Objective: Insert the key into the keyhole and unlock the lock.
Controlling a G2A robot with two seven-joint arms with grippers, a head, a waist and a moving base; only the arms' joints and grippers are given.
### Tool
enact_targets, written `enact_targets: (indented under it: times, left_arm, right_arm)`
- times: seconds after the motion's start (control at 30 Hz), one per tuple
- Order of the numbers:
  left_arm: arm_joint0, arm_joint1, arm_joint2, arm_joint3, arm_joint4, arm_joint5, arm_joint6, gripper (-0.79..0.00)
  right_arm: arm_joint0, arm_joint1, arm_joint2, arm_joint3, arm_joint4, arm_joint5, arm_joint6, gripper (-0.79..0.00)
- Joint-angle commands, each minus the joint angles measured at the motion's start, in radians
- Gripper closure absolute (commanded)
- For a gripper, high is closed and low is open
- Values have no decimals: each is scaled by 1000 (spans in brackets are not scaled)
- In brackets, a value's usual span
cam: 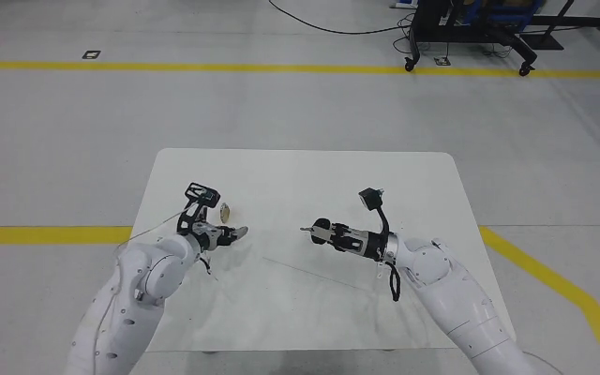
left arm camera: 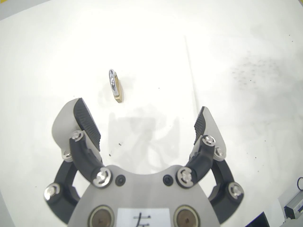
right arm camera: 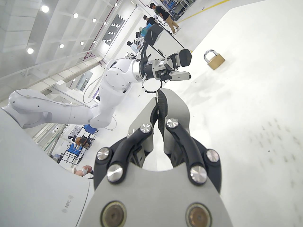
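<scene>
Left gripper (left arm camera: pixel 141 106) is hovering wide open beside the brass, silver-shackled padlock (left arm camera: pixel 116 86); right gripper (right arm camera: pixel 159 93) is pinching a thin metal key (cam: pixel 306 229).

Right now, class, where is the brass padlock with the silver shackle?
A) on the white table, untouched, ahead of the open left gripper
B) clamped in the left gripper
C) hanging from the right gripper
A: the brass padlock rests on the white table, with bare table between it and the open left gripper.
</scene>
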Motion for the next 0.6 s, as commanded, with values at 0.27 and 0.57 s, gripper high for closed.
enact_targets:
  times: [0.27, 0.57]
  left_arm:
    - [-68, -9, 42, 80, 55, 30, -14, -662]
    - [-116, -20, 70, 127, 45, 35, -7, -656]
  right_arm:
    - [0, 0, 0, 0, 0, 0, 0, 0]
    - [0, 0, 0, 0, 0, 0, 0, 0]
